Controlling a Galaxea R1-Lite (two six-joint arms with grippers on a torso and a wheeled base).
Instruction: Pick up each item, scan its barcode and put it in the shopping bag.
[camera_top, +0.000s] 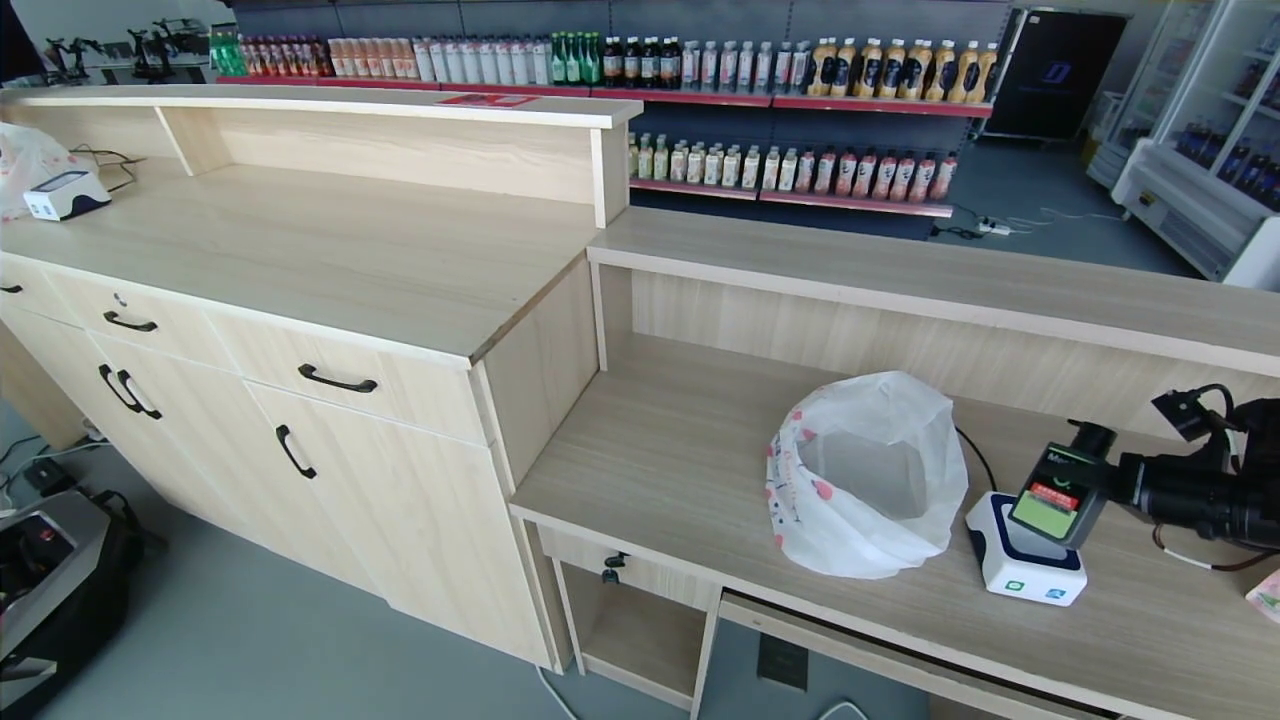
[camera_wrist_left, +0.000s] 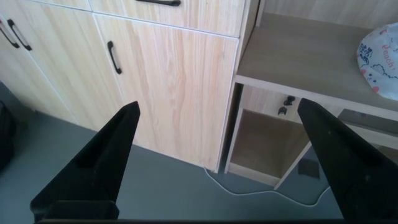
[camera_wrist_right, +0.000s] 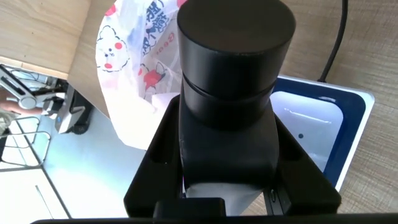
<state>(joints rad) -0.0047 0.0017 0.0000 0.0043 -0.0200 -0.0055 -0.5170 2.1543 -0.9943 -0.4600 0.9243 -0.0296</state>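
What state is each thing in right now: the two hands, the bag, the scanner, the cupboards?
Left hand: open, empty.
Right hand: shut on the black-capped item.
Black-capped item: held over the scanner.
Shopping bag: mouth open, standing on the counter.
Scanner: flat on the counter beside the bag.
Cabinet doors: shut.

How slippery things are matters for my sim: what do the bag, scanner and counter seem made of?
Bag: thin translucent white plastic film, printed with cartoons; it crumples and light passes through.
Scanner: hard plastic, white body with blue rim, glossy window reflecting light.
Counter: pale matte wood grain, probably laminate board; solid wood cannot be ruled out.
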